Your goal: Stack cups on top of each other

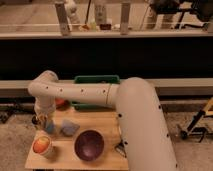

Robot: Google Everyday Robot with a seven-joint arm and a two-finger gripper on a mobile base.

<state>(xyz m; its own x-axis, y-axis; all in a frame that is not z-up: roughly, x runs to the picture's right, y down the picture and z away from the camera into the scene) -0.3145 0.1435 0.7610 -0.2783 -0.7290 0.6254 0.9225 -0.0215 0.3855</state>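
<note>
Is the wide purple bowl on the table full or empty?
Empty: the bowl shows only its bare purple inside. The gripper hangs left of it in the picture.

One camera view, looking from above and behind the white arm (pixel 135 115), facing forward and down, wooden counter (pixel 102 122) close at lower left, its near edge just inside the frame, gripper (pixel 44 121) over the far-left corner, dark wall (pixel 125 57) beyond.

I see a small light blue plastic cup (pixel 69 128) lying tilted, left of middle on the wooden table (pixel 107 120) | a second small bluish cup (pixel 50 128) just left of it, right under the gripper (pixel 44 120); contact unclear | a small pale cup with an orange-red inside (pixel 42 145), upright at the front-left corner, apart from both
</note>
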